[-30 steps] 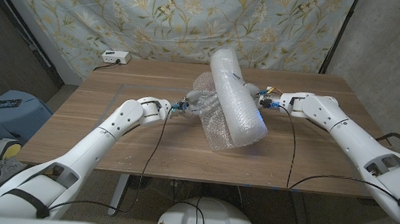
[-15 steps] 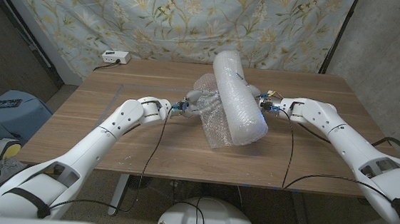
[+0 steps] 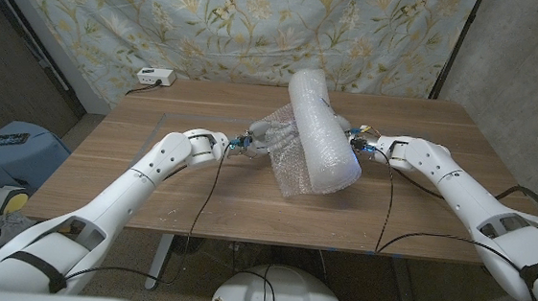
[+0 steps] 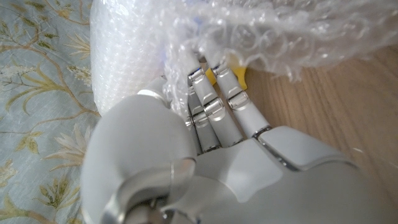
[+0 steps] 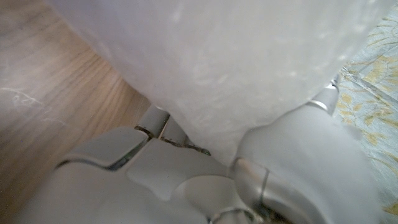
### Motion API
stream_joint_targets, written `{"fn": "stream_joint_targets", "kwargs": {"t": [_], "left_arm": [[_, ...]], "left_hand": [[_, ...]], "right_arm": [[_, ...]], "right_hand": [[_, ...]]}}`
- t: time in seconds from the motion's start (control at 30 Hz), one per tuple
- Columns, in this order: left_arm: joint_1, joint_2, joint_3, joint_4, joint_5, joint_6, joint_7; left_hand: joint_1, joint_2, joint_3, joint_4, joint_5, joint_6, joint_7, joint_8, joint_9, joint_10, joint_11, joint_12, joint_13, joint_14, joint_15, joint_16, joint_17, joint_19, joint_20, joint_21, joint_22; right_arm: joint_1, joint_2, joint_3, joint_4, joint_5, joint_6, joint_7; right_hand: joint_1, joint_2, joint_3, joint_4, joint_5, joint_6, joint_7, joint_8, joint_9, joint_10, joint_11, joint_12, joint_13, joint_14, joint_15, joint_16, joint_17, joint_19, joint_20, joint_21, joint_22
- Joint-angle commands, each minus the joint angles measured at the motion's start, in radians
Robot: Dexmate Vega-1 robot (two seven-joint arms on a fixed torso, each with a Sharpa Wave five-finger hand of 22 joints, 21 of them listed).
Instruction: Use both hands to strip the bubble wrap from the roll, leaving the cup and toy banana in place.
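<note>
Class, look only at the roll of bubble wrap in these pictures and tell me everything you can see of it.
The roll of bubble wrap is a thick, pale, dimpled plastic cylinder, tilted above the wooden table near its middle. A loose, crinkled sheet hangs from it down to the tabletop. The left hand has its fingers in the loose sheet; the right hand presses against the roll's right side.

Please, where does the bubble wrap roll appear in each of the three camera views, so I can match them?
Head view: bubble wrap roll at table centre, tilted, between both hands.
Left wrist view: roll beyond the left hand.
Right wrist view: roll against the right hand.
Shared landmark: wooden table.
</note>
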Motion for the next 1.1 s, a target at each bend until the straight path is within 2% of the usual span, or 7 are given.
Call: {"fn": "stream_joint_targets", "kwargs": {"t": [0.03, 0.3, 0.43, 0.63, 1.1], "left_arm": [[-0.017, 0.009, 0.004, 0.009, 0.011, 0.013, -0.007], [-0.02, 0.012, 0.002, 0.012, 0.014, 0.02, -0.011], [-0.02, 0.013, 0.001, 0.012, 0.014, 0.023, -0.013], [-0.018, 0.019, -0.004, 0.006, 0.011, 0.027, -0.011], [-0.004, 0.031, -0.015, -0.015, -0.002, 0.035, -0.002]], "left_hand": [[0.006, -0.006, 0.009, 0.001, 0.004, 0.017, 0.013, 0.006, 0.002, 0.007, -0.006, 0.01, 0.005, 0.009, -0.004, -0.008, 0.004, -0.005, 0.001, 0.009, 0.001], [0.005, -0.007, 0.011, 0.0, 0.004, 0.018, 0.014, 0.006, 0.001, 0.007, -0.006, 0.009, 0.01, 0.012, -0.006, -0.01, 0.009, -0.008, -0.001, 0.017, 0.001], [0.005, -0.008, 0.012, 0.001, 0.005, 0.016, 0.014, 0.006, 0.001, 0.008, -0.015, 0.01, 0.012, 0.012, -0.004, -0.012, 0.011, -0.01, -0.001, 0.021, 0.001], [0.003, -0.007, 0.013, 0.002, 0.005, 0.017, 0.013, 0.007, 0.0, 0.01, -0.008, 0.01, 0.016, 0.014, -0.004, -0.014, 0.015, -0.012, -0.001, 0.029, 0.0], [0.004, -0.011, 0.016, -0.001, 0.006, 0.018, 0.011, 0.008, -0.001, 0.012, -0.008, 0.007, 0.022, 0.02, -0.008, -0.018, 0.024, -0.015, -0.004, 0.047, -0.001]], "right_arm": [[0.002, 0.014, 0.006, 0.033, 0.004, 0.002, 0.04], [0.006, 0.021, 0.007, 0.055, 0.005, -0.002, 0.064], [0.008, 0.026, 0.01, 0.069, 0.009, -0.006, 0.076], [0.013, 0.031, 0.01, 0.076, 0.008, -0.011, 0.087], [0.011, 0.037, 0.015, 0.085, 0.01, -0.02, 0.099]], "right_hand": [[0.185, 0.196, -0.007, 0.009, -0.003, 0.005, 0.008, -0.003, 0.002, 0.016, -0.007, -0.004, 0.01, 0.046, -0.106, -0.008, 0.005, -0.005, 0.015, 0.004, 0.003], [0.167, 0.189, -0.017, 0.021, -0.01, -0.007, 0.019, -0.011, 0.004, -0.01, 0.011, -0.026, -0.002, 0.029, -0.088, -0.026, -0.001, -0.014, 0.029, 0.001, 0.002], [0.157, 0.186, -0.023, 0.027, -0.012, -0.012, 0.023, -0.015, 0.005, -0.015, 0.015, -0.035, -0.011, 0.023, -0.082, -0.034, -0.005, -0.018, 0.032, -0.001, 0.001], [0.145, 0.178, -0.033, 0.034, -0.015, -0.025, 0.032, -0.022, 0.005, -0.031, 0.029, -0.045, -0.012, 0.01, -0.075, -0.048, -0.013, -0.024, 0.043, -0.004, 0.001], [0.088, 0.161, -0.065, 0.068, -0.015, -0.043, 0.04, -0.034, 0.004, -0.056, 0.048, -0.065, -0.017, -0.008, -0.06, -0.069, -0.025, -0.037, 0.058, -0.011, 0.0]]}}
